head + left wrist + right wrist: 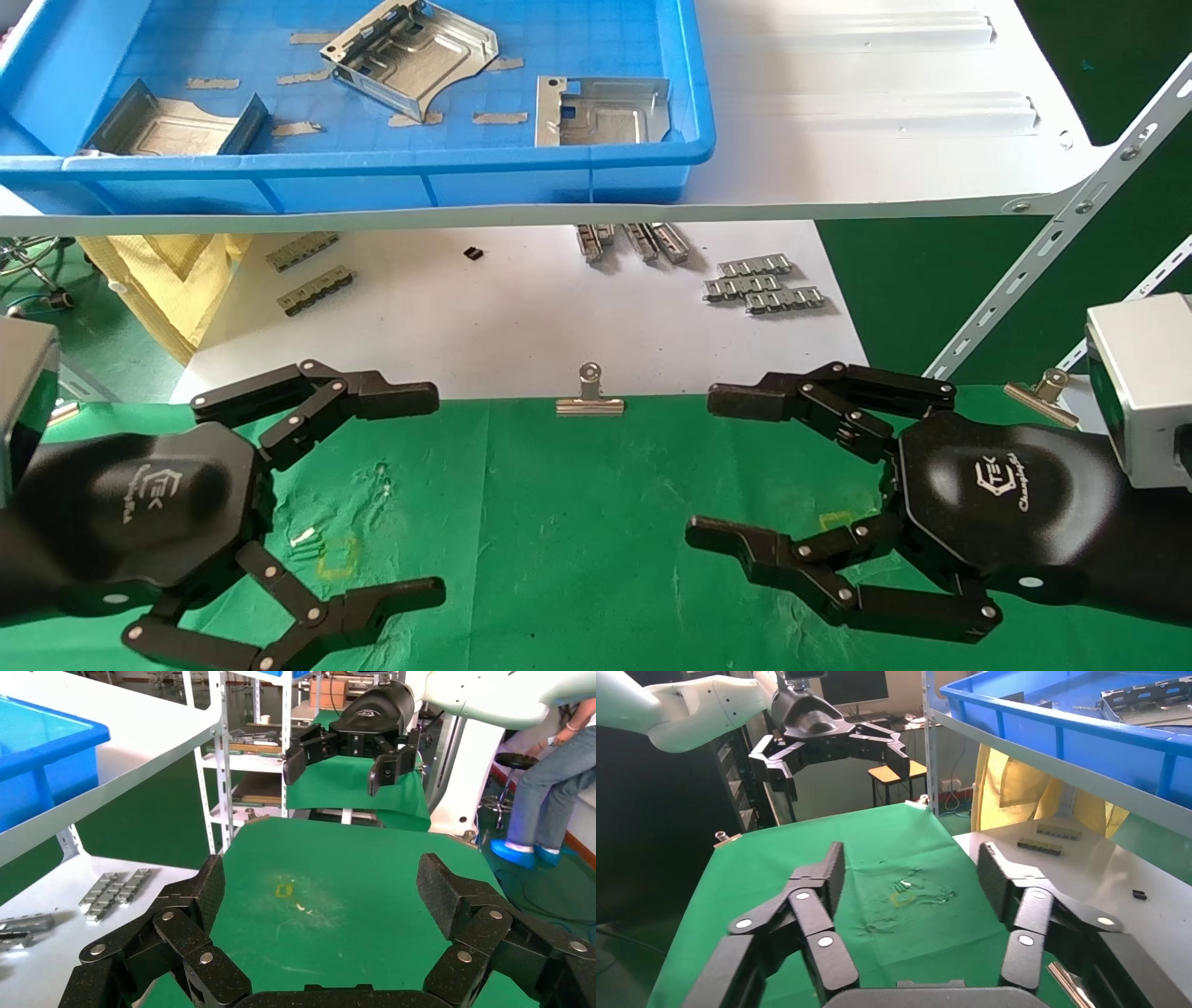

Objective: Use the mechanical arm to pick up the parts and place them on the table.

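Both black multi-finger hands hover over the green cloth table (577, 522), facing each other – the left gripper (438, 494) and the right gripper (698, 466) each have fingers spread wide and hold nothing. The three sheet-metal parts (414, 51) lie in the blue bin (372, 172) on the white shelf (885, 140) above – well apart from either hand. A silver binder clip (589, 396) grips the cloth's far edge

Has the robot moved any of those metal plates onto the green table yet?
Not yet. All three parts lie in the blue bin on the white shelf. The green table holds none. The left gripper and right gripper hover open and empty above it. Every pick remains.
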{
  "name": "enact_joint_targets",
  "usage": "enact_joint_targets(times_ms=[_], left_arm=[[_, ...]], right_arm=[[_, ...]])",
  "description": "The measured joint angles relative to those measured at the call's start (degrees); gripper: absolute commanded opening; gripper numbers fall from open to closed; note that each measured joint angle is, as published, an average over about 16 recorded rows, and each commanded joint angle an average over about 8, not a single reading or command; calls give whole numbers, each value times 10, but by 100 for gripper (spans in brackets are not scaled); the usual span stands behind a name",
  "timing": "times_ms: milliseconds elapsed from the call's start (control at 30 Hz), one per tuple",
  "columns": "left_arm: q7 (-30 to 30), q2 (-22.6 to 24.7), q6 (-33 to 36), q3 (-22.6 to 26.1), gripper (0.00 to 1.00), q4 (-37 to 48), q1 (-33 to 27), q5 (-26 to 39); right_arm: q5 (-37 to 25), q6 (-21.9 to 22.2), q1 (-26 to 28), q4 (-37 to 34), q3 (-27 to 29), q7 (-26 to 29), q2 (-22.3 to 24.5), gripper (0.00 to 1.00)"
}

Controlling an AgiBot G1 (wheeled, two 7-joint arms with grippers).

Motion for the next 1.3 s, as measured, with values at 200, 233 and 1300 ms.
enact_joint_targets(times_ms=[200, 233, 1300], left_arm=[[0, 0, 0, 0, 100, 0, 0, 0], [0, 0, 0, 0, 100, 0, 0, 0], [9, 1, -30, -15, 100, 4, -53, 13]], right_arm=[[0, 0, 0, 0, 0, 0, 0, 0], [0, 0, 0, 0, 0, 0, 0, 0], [0, 0, 0, 0, 0, 0, 0, 0]])
